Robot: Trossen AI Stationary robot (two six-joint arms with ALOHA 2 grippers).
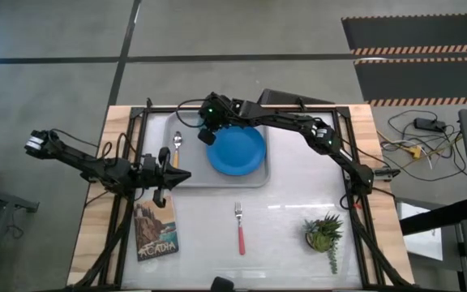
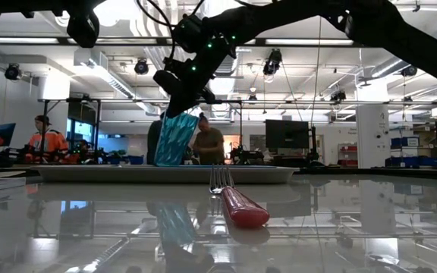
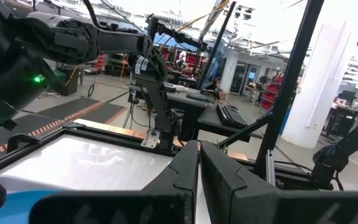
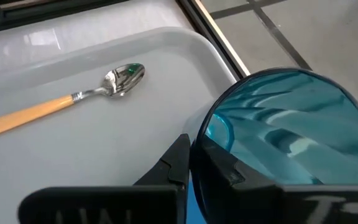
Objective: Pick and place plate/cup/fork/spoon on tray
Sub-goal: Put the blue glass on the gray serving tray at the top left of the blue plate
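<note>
Now, cup (image 4: 278,143): light, slick, rigid; gripped by the rim, over the tray (image 1: 254,177) beside the plate (image 1: 236,149)
right end effector (image 1: 207,132): clamped on cup
left end effector (image 1: 178,175): pressed together, tray's near-left corner

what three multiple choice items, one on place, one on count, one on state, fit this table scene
1. Where does the metal fork with the pink-red plastic handle lie?
A. on the large light grey rectangular plastic tray
B. on the white tabletop, off the tray
C. on the round bright blue plate

2. How many tableware pieces lie or hang over the tray?
A. one
B. three
C. four

3. What is the right end effector doing?
A. gripping the small translucent teal-blue cup by its rim
B. hanging empty
C. holding the metal spoon with the orange-yellow handle

Key: 1 B, the high view shows the fork nearer the table's front edge than the tray. 2 B, plate, spoon and cup. 3 A, a finger sits either side of the cup's rim.
</note>
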